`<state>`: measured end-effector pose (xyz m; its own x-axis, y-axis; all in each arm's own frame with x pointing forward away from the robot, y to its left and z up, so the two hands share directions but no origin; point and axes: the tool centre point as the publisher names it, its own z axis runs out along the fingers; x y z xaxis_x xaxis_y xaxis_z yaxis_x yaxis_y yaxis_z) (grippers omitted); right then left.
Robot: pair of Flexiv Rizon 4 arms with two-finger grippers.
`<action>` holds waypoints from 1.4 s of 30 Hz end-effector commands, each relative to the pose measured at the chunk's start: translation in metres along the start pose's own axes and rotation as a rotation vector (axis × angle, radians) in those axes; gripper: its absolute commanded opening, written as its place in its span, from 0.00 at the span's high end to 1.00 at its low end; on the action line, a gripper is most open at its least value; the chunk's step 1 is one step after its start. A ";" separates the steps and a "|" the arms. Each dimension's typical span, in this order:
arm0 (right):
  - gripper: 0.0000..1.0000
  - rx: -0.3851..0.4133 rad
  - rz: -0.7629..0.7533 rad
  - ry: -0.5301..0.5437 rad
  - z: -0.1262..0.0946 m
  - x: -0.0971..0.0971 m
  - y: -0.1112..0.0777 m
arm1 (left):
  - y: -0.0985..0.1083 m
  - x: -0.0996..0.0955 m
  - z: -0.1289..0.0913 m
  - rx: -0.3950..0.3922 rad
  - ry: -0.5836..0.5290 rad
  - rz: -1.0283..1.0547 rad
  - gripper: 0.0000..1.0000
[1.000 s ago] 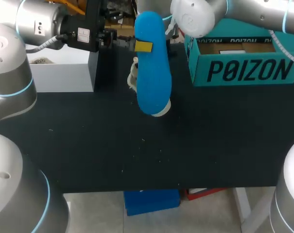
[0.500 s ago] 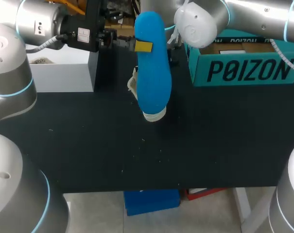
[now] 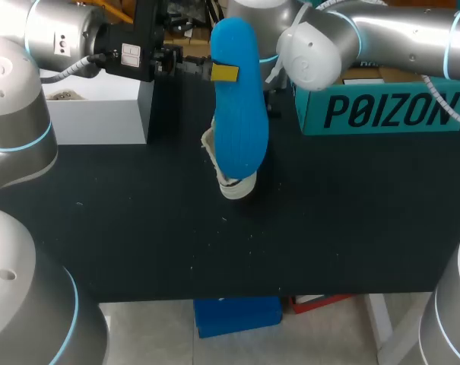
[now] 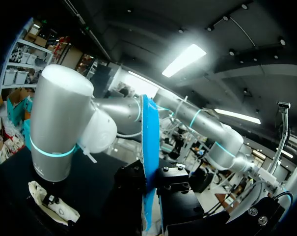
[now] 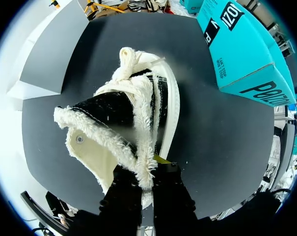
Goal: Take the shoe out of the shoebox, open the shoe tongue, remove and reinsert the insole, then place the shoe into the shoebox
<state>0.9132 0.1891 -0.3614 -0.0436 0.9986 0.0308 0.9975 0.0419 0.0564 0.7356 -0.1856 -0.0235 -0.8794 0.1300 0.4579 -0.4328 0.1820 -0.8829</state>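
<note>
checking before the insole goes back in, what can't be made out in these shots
Head view: the insole hides most of the shoe and the right pincer.
Head view: the right arm covers much of the inside of the shoebox.
Left wrist view: the left pincer shows no yellow tips; the insole is edge-on.

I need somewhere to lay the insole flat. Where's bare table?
The near half of the table, in front of the shoe, is bare across its width. A smaller bare patch lies between the white box and the shoe. The far middle is crowded: the insole in the left gripper, the right gripper on the shoe, the shoebox.
</note>
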 end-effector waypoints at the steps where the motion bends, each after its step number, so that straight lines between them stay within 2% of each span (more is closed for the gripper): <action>1: 1.00 -0.003 -0.004 -0.012 0.008 0.002 -0.002 | 0.001 0.000 0.001 0.003 -0.002 0.001 1.00; 20: 1.00 0.009 0.001 -0.030 0.030 -0.002 -0.017 | 0.001 0.000 0.001 0.003 -0.002 0.001 1.00; 39: 0.99 0.014 -0.002 -0.059 0.032 -0.013 -0.020 | 0.001 0.000 0.001 0.003 -0.002 0.001 1.00; 40: 0.73 0.014 -0.001 -0.060 0.032 -0.013 -0.020 | 0.001 0.000 0.001 0.003 -0.002 0.001 1.00; 41: 0.30 0.016 0.002 -0.059 0.031 -0.013 -0.021 | 0.001 0.000 0.001 0.003 -0.002 0.001 1.00; 42: 0.00 0.014 0.008 -0.054 0.030 -0.013 -0.021 | 0.001 0.000 0.001 0.003 -0.002 0.001 1.00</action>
<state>0.8956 0.1770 -0.3951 -0.0373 0.9989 -0.0270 0.9985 0.0384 0.0386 0.7356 -0.1856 -0.0235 -0.8794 0.1301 0.4579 -0.4328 0.1820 -0.8829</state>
